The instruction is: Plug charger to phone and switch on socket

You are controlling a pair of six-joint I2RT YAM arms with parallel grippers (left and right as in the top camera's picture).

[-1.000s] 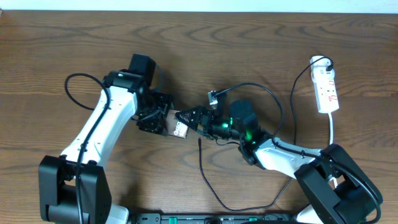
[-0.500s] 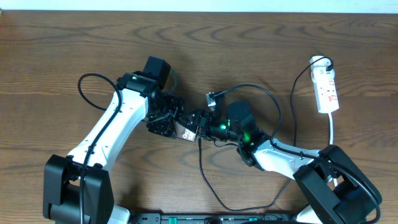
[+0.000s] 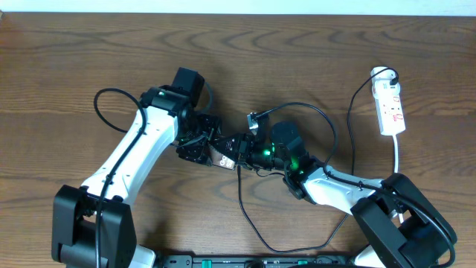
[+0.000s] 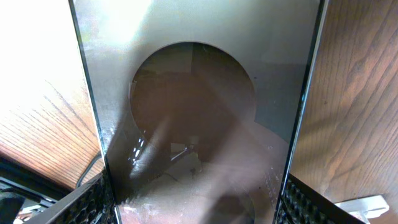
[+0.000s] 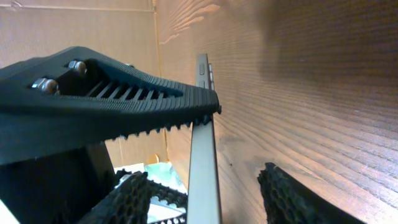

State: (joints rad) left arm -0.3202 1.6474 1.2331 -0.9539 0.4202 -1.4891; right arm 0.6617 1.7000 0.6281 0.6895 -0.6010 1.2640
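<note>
My left gripper [image 3: 199,143] is shut on the phone [image 3: 218,153] and holds it above the table's middle. In the left wrist view the phone's glossy screen [image 4: 199,118] fills the frame between my left gripper's [image 4: 196,186] two fingers. My right gripper [image 3: 239,143] meets the phone's free end. In the right wrist view the phone's thin edge [image 5: 204,155] stands between the right gripper's [image 5: 204,174] fingers, with a gap to the right finger [image 5: 286,196]. The charger [image 3: 245,212] lies as a thin black cable below; its tip is hidden. The socket [image 3: 390,104] lies far right.
A silver connector [image 3: 255,117] on a black loop of cable sits just behind the right wrist. The socket's white cord [image 3: 399,158] runs down to the right arm's base. The left arm's black cable [image 3: 104,112] arcs at the left.
My left arm has swung right with the phone, bringing its end between the right gripper's fingers. The right jaws have narrowed around the phone's edge.
</note>
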